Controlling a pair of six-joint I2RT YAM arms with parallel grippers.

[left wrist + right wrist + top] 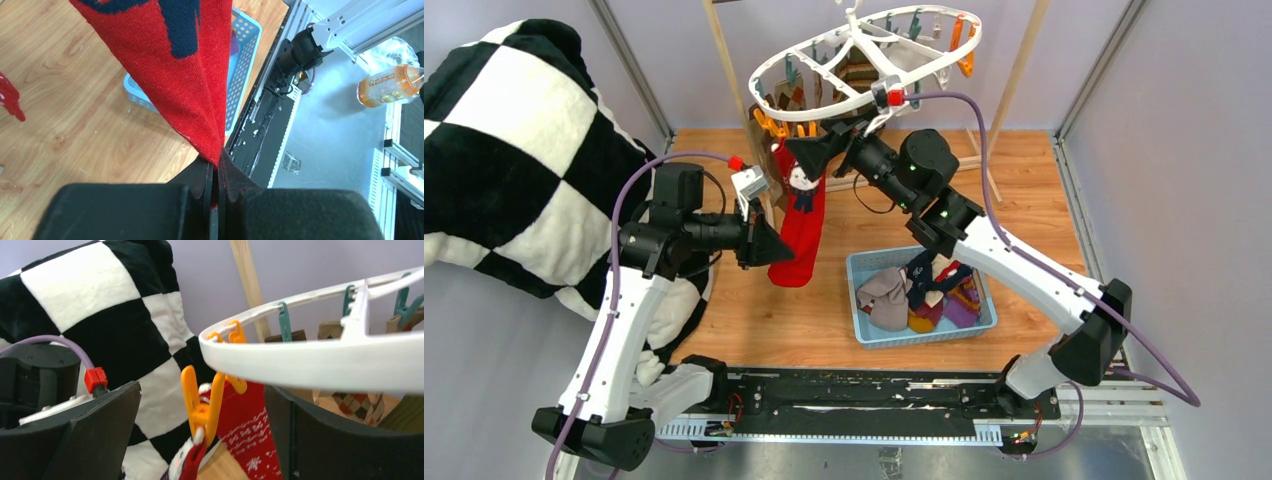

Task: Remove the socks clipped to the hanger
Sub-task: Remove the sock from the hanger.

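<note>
Currently limp red knitted sock (799,225) is pinched low by closed left fingers (192,180); orange plastic clip (202,400), between spread right fingers (90,440), should be squeezed.

Bright, even light from above leaves only soft, faint shadows on the wooden floor (754,320) below both arms. At the left gripper (216,167) the red sock (195,85) is sharp, while the dark fingers (125,210) show no detail. Above the right gripper (201,405), the hanger (320,357) and orange clip (202,402) are softly blurred.

Sock (800,235) below hanger (855,44), left of basket (924,336)
</note>
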